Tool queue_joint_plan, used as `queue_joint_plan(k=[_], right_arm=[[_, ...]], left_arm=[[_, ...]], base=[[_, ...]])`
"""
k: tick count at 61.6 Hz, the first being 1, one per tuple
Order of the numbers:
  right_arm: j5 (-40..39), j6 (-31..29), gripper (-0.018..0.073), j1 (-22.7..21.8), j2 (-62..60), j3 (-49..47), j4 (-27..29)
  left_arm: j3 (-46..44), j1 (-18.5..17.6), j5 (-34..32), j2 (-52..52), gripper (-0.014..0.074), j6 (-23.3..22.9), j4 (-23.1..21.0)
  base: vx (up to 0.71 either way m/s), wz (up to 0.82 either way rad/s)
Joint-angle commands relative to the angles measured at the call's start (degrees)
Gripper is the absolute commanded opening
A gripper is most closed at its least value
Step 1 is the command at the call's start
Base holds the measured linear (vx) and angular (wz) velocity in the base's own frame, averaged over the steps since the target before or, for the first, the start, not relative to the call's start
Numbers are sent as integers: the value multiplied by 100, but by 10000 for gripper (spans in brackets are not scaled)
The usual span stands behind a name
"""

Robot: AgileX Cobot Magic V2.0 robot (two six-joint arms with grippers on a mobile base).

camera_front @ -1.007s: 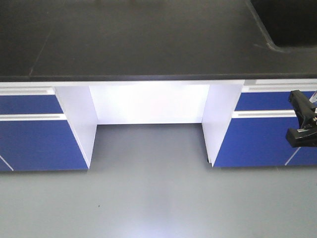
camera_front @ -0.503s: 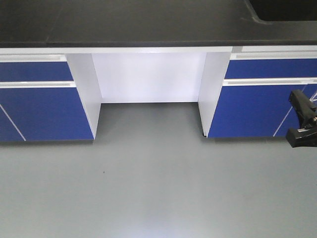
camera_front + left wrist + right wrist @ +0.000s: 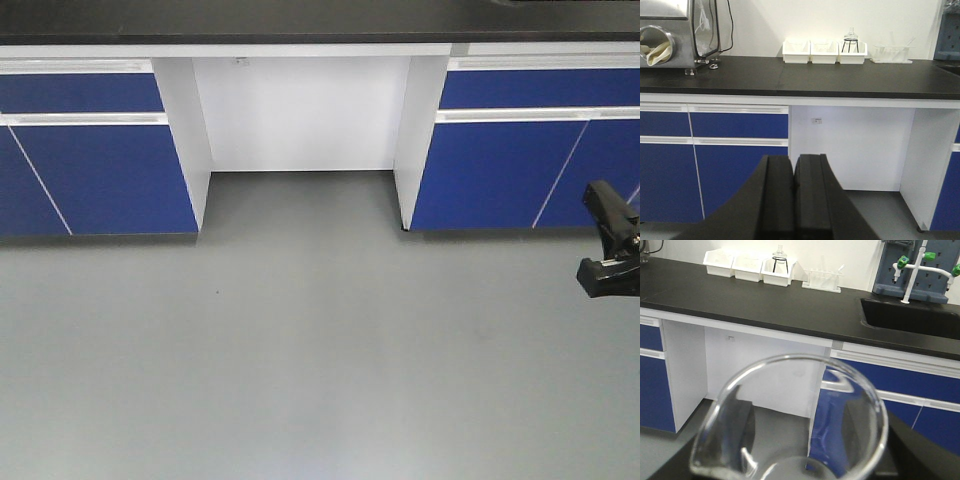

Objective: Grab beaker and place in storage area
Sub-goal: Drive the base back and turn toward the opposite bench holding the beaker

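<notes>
Two tools are in view, and only one is loaded. The beaker (image 3: 795, 440) is clamped in the right tool (image 3: 612, 245), whose dark jaws are seen through the glass on either side of its lower wall. It is held mouth-up, clear of the table (image 3: 765, 305) and out in front of it. This upright hold is judged to be chosen so that the smooth glass sits squarely and cannot slide out sideways.

The left tool (image 3: 794, 200) is closed to a narrow seam, jaws pressed together with nothing between them. This is judged to be a tucked posture suited to travel.

White trays (image 3: 747, 265) are lined up along the back of the table, and a sink (image 3: 910, 320) is sunk into its right part. By those marks this table is judged not to be the storage area, which is shown in no view.

A wide stretch of grey floor (image 3: 300, 350) is seen in front of the table's blue cabinets (image 3: 100, 170), so the base is judged to stand well apart from the table. Carrying is taken to be the step in hand, with the grasp made and the placing not yet done.
</notes>
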Motion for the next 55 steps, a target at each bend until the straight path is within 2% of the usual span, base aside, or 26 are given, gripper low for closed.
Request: queue_joint_plan(k=[1, 25, 55], right_arm=[[-469, -17, -8, 1, -20, -175, 4], [-469, -17, -8, 1, -20, -175, 4], [-465, -17, -8, 1, -20, -175, 4]], left_arm=[[125, -37, -483, -109, -8, -33, -32], [125, -37, -483, -109, -8, -33, -32], [125, -37, -483, -109, -8, -33, -32]], base=[[-29, -4], [-21, -23], [-9, -64]])
